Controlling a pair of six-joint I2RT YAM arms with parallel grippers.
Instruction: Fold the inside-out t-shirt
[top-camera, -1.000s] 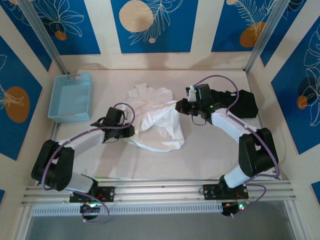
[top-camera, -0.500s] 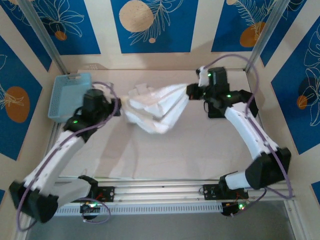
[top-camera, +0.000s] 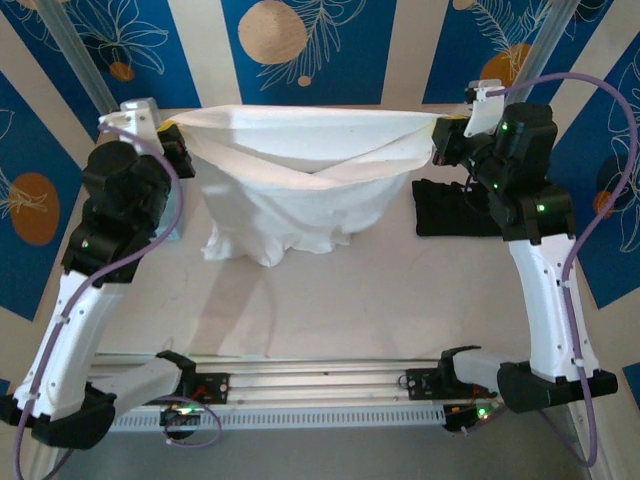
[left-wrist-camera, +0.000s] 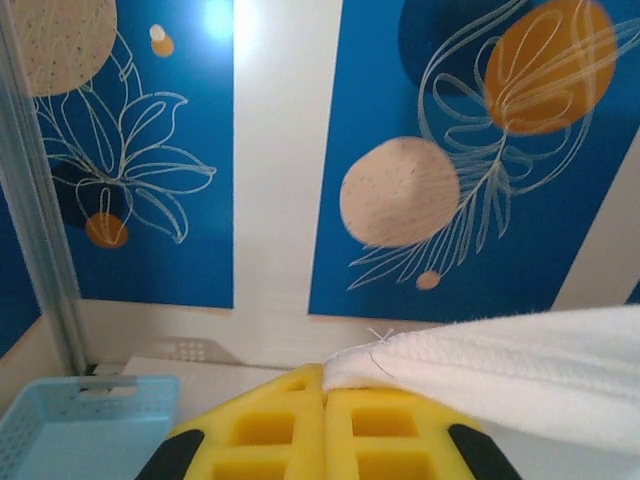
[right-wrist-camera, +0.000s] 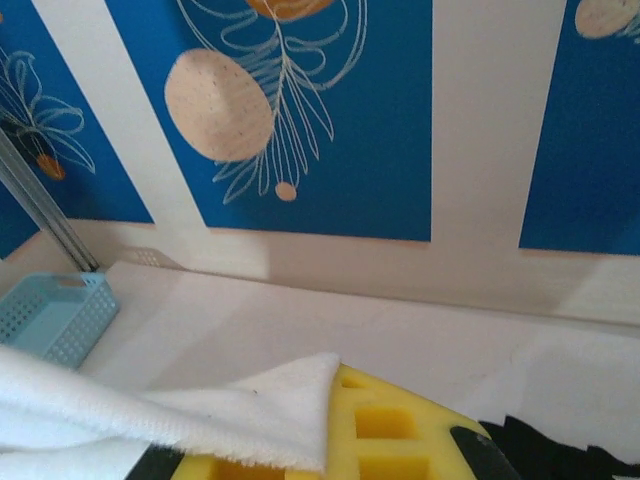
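Lifted higher, left gripper (top-camera: 181, 142) and right gripper (top-camera: 441, 143) stretch t-shirt (top-camera: 300, 190).

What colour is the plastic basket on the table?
The basket is light blue, seen best in the left wrist view.

No text, label, brand or number can be read anywhere: not on the white t-shirt (top-camera: 300, 190), the blue basket (right-wrist-camera: 55, 318), the black folded garment (top-camera: 455, 210) or the painted wall panels (top-camera: 310, 50).
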